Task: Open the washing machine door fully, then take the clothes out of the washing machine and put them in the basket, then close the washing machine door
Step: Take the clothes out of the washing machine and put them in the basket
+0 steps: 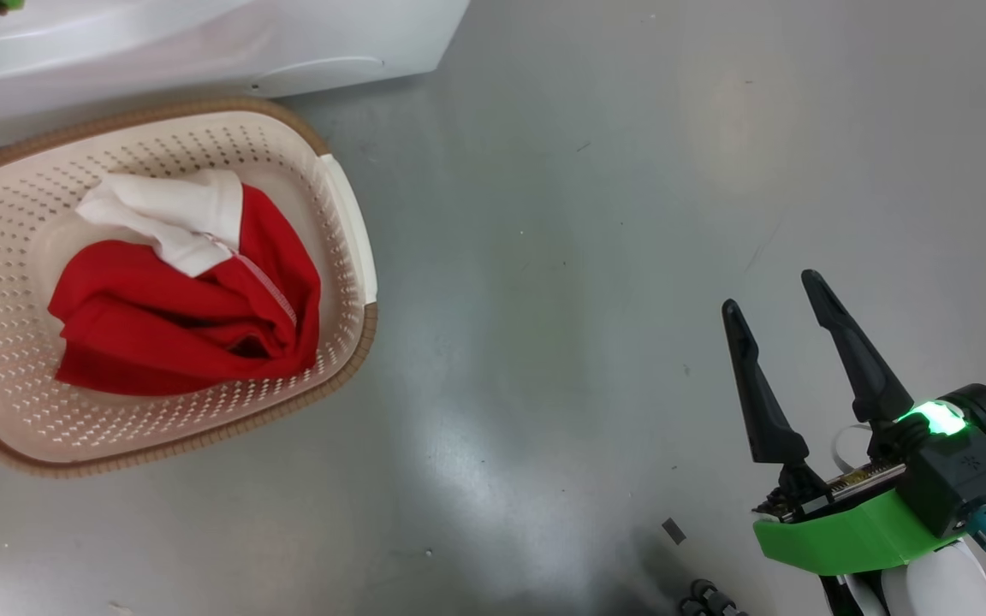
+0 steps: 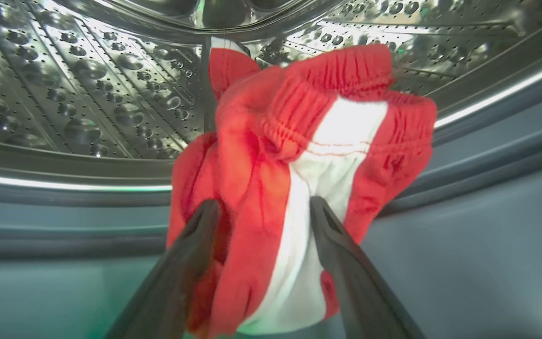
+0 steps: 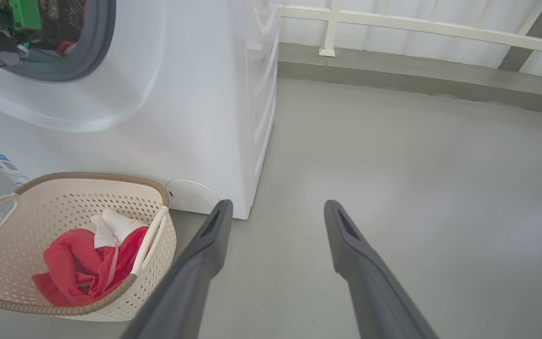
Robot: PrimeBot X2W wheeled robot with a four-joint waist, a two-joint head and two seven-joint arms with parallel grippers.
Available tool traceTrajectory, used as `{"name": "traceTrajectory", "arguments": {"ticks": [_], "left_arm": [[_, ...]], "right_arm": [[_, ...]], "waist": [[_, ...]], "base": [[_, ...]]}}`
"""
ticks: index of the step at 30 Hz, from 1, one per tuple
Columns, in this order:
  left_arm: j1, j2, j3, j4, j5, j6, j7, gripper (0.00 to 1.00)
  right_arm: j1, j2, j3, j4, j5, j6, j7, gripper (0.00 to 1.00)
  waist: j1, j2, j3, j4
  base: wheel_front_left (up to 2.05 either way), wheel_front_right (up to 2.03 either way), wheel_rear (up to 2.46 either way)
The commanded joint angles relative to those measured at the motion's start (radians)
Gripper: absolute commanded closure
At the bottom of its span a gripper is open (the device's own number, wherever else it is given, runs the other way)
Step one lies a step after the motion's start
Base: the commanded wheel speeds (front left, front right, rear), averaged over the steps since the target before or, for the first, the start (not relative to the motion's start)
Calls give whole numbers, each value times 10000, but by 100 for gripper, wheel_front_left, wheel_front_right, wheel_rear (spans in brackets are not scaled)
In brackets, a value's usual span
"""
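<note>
Left wrist view: the left end effector [image 2: 264,203] is inside the perforated steel drum [image 2: 64,94], its fingers apart on either side of a bunched, soft bright red fabric garment with a white panel [image 2: 299,141] and a gathered hem. It should probably push deeper before closing, so that it catches a thick fold. The right end effector [image 1: 771,293] is also spread, idle above the grey floor [image 1: 587,257]. Another red-and-white garment [image 1: 176,325] lies in the cream perforated plastic basket [image 1: 347,359].
</note>
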Motion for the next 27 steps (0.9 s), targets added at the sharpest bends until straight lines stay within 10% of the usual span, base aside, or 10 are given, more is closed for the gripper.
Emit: {"name": "traceTrajectory", "arguments": {"ticks": [1, 7, 9, 10, 27], "left_arm": [[-212, 526, -118, -78, 222, 163, 88, 0], [-346, 615, -301, 183, 349, 307, 4, 0], [-389, 596, -337, 229, 340, 276, -31, 91], [-406, 574, -341, 238, 311, 227, -55, 100], [-78, 1071, -1280, -391, 1016, 2, -1426, 100]], "right_arm": [[73, -127, 214, -175, 101, 62, -63, 0], [44, -127, 220, -184, 198, 62, -63, 0], [40, -127, 214, -190, 206, 62, -63, 0], [35, -127, 206, -190, 209, 62, -63, 0], [-34, -127, 217, -42, 293, 62, -63, 0]], "waist": [[0, 0, 66, -47], [0, 0, 159, -42], [0, 0, 182, -5], [0, 0, 187, 17], [0, 0, 217, 444]], "base": [[0, 0, 0], [0, 0, 0], [0, 0, 0], [0, 0, 0], [0, 0, 0]]}}
